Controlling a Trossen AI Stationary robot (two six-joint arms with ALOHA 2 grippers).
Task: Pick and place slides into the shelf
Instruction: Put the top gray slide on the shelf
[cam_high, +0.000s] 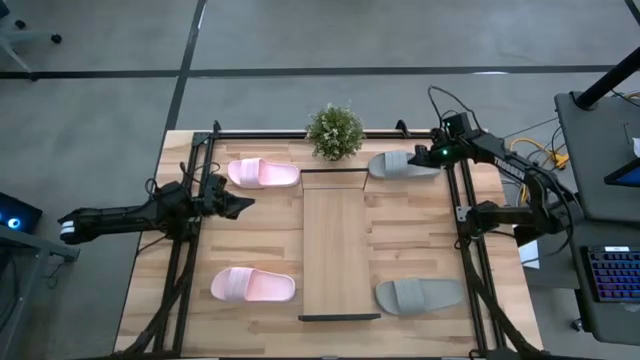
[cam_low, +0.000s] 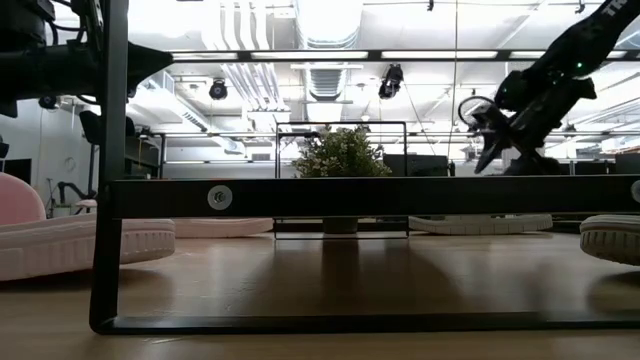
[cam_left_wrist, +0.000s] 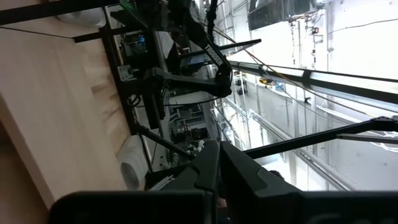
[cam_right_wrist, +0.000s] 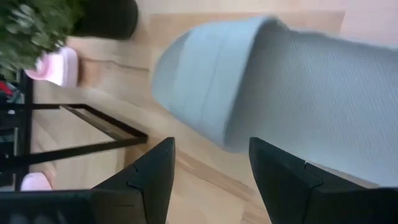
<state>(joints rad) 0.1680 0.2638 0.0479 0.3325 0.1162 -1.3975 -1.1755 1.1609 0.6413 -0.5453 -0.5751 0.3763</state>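
Right hand (cam_high: 432, 153) over far grey slide (cam_high: 403, 165), fingers partly open, holding nothing.
Slide lies crosswise on the counter (cam_high: 260, 240), just right of the shelf's (cam_high: 335, 250) far end; strap sits below the fingers. Left hand (cam_high: 240, 204) shut, empty, parked near the far pink slide (cam_high: 263, 173).

4 slides (cam_high: 264, 173) flanking the shelf (cam_high: 336, 250)

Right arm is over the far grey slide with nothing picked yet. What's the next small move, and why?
Probably lower the right gripper straight down onto the far grey slide. Its fingers stand open with the slide just ahead of them, apart, and the shelf holds no slides. The left gripper waits shut beside the far pink slide.
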